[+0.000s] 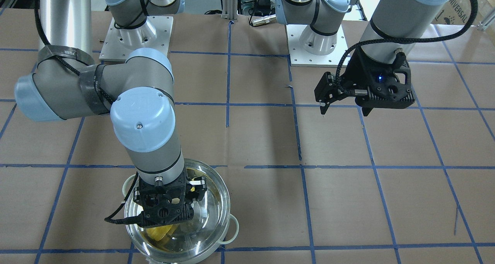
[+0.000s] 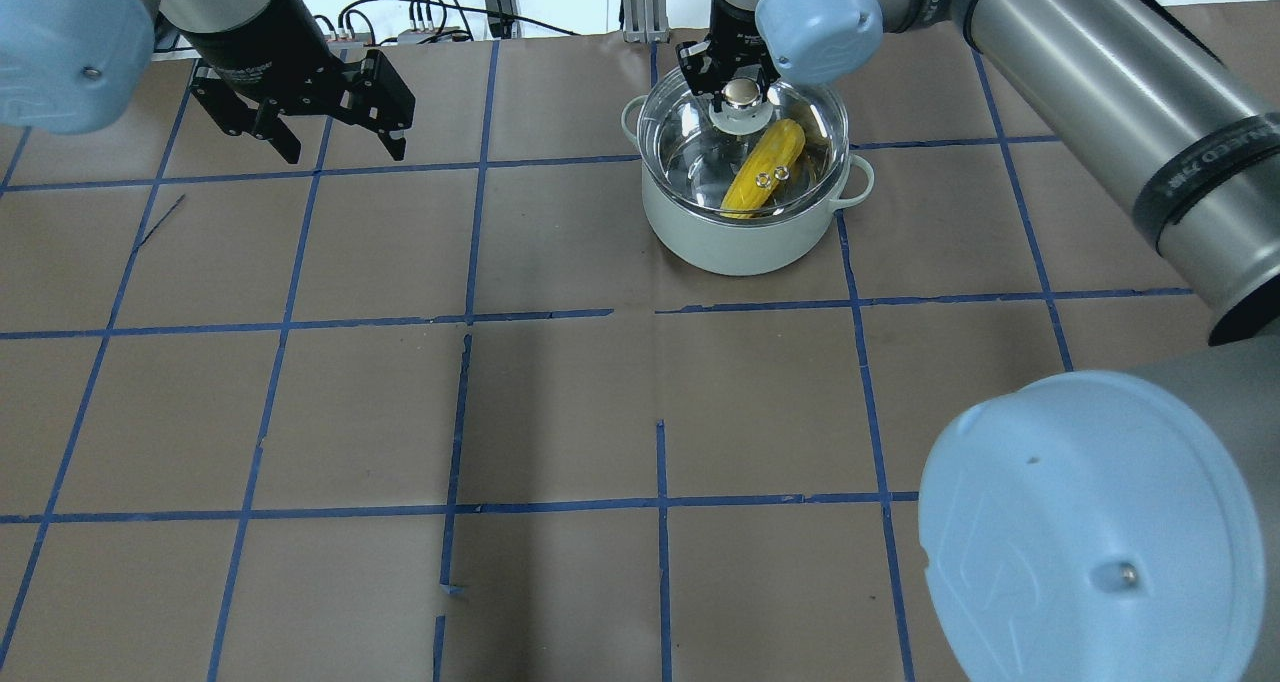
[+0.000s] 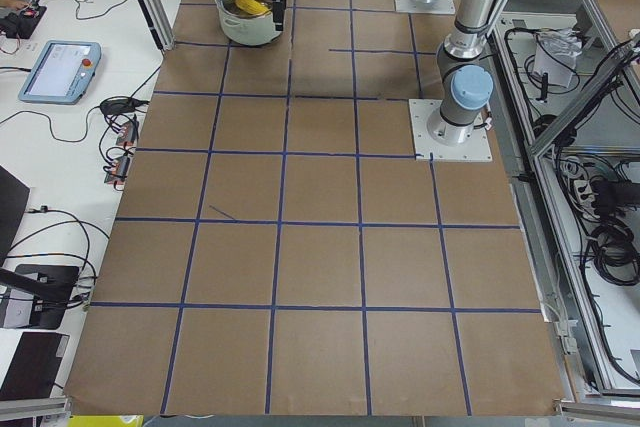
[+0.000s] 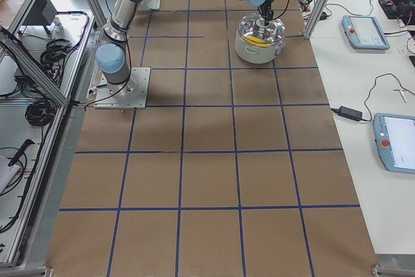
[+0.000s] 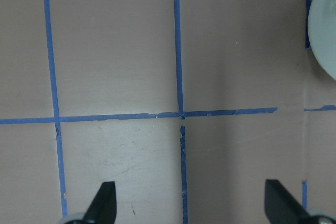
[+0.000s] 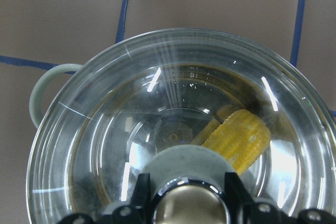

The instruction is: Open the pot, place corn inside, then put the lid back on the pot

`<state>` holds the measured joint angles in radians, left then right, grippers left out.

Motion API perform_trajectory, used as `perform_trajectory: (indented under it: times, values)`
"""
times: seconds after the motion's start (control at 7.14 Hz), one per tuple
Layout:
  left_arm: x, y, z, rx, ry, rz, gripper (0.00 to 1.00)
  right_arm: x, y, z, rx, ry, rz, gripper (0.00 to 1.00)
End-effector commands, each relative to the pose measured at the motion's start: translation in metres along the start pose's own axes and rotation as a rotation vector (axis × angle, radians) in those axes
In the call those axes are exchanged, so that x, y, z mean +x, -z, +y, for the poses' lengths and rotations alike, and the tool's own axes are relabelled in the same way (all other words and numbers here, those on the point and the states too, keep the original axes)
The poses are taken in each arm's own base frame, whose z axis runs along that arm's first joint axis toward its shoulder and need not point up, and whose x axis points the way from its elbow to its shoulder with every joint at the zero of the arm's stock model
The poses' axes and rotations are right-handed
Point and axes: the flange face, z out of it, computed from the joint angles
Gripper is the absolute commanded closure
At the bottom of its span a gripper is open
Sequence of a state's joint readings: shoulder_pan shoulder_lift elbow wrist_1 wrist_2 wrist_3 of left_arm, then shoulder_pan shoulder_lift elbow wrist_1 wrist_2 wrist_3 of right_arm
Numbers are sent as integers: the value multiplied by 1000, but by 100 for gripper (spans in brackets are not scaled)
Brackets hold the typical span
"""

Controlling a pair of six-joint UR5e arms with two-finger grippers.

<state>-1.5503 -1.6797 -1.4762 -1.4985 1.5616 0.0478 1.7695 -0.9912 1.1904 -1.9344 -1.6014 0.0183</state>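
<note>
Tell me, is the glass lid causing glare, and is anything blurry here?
Right wrist view: white streaks of glare cross the lid, though the corn shows through; the knob at the bottom edge is soft. Front-facing view: reflections reduce the corn to a yellow smear. Overhead view: mild glare, corn crisp.

Cool, even light from above fills every view, leaving the brown paper-covered bench [image 2: 560,412] with only soft, faint shadows, the plainest a dim upright band below the wide-spread left hand [image 5: 190,186]. White streaks of glare cross the round clear glass domed lid [image 6: 157,93] just ahead of the right hand [image 6: 187,187], whose fingers [image 6: 142,190] and the shiny metal-ringed knob [image 6: 189,211] between them are blurred by nearness, while the yellow corn cob [image 6: 239,137] under the glass shows fairly sharp. In the overhead view the big pale-blue arm cap [image 2: 1090,532] well back from that hand is soft-edged.
</note>
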Motion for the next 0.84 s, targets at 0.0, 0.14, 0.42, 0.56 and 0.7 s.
perform_trajectory:
  times: [0.0, 0.14, 0.42, 0.56, 0.7]
  values:
    - [-1, 2, 0, 3, 1, 0, 0, 3, -1, -1, -2, -2, 1, 80]
    - [-1, 0, 0, 0, 3, 0, 0, 5, -2, -1, -4, -5, 1, 80]
    - [-1, 1, 0, 2, 3, 0, 0, 5, -2, -1, -4, -4, 1, 80]
    - [0, 1, 0, 2, 3, 1, 0, 5, -4, 0, -8, -4, 1, 80]
    - [0, 2, 0, 3, 3, 1, 0, 5, -7, 3, -14, -5, 1, 80]
